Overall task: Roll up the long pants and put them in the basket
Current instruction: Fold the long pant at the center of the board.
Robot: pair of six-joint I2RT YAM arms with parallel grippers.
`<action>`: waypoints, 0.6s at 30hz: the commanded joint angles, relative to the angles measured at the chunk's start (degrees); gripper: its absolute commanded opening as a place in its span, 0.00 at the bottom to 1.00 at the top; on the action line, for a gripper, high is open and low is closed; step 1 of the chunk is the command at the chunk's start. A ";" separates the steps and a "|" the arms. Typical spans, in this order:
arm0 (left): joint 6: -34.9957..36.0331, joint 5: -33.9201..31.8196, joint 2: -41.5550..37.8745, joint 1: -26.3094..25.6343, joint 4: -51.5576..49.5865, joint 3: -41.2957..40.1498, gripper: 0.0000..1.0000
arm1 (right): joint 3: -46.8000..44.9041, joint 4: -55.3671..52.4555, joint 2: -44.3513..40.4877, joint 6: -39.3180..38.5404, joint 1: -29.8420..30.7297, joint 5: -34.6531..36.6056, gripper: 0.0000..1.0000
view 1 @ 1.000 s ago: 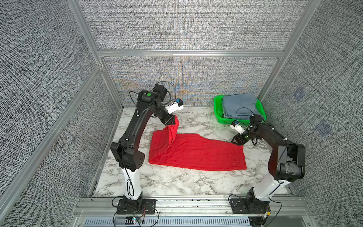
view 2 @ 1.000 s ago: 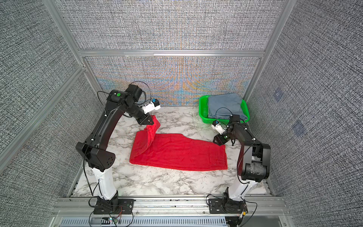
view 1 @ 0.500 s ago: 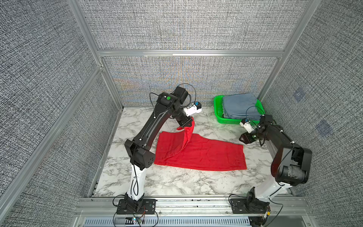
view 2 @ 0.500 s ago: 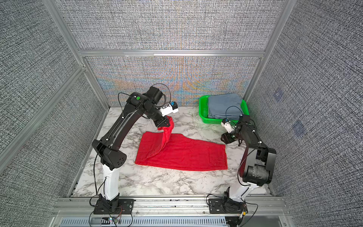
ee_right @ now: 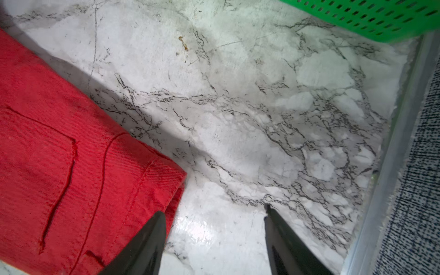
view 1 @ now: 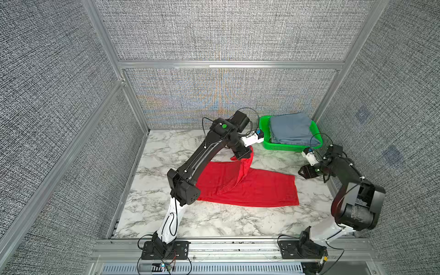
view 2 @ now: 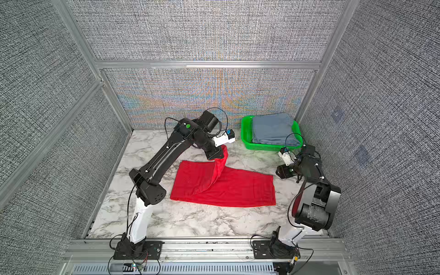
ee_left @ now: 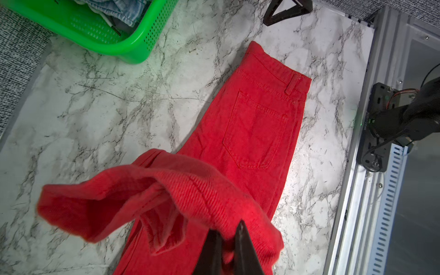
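Ribbed cloth long pants (ee_left: 257, 123), glossy marbled table (ee_left: 133, 100)

Catalogue entry: left arm (view 1: 204, 152) and right arm (view 1: 345, 169) are built of black links, each mounted on a white lower link (view 1: 170, 221) and a black base plate (view 1: 183, 250). A green dot (view 1: 223, 126), thin black cables (view 1: 247, 108) and a white, blue-tipped wrist camera module (view 1: 252, 139) are fitted. Left gripper (ee_left: 227, 227) and right gripper (ee_right: 214, 209) are finished with black tapered fingers (ee_right: 142, 242).

You are working on a white, grey-veined marble table (view 1: 214, 221). The long pants (view 1: 262, 190) lie flat across its middle, with the waistband toward the right. Their left end is raised off the surface and draped back over the rest. A green basket (view 1: 285, 147) stands in the far right corner, apart from the pants.
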 commanded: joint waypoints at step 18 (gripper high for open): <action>-4.10 -1.23 6.31 -7.41 10.65 1.58 0.02 | -1.25 1.00 -1.45 0.27 -1.72 -2.27 0.69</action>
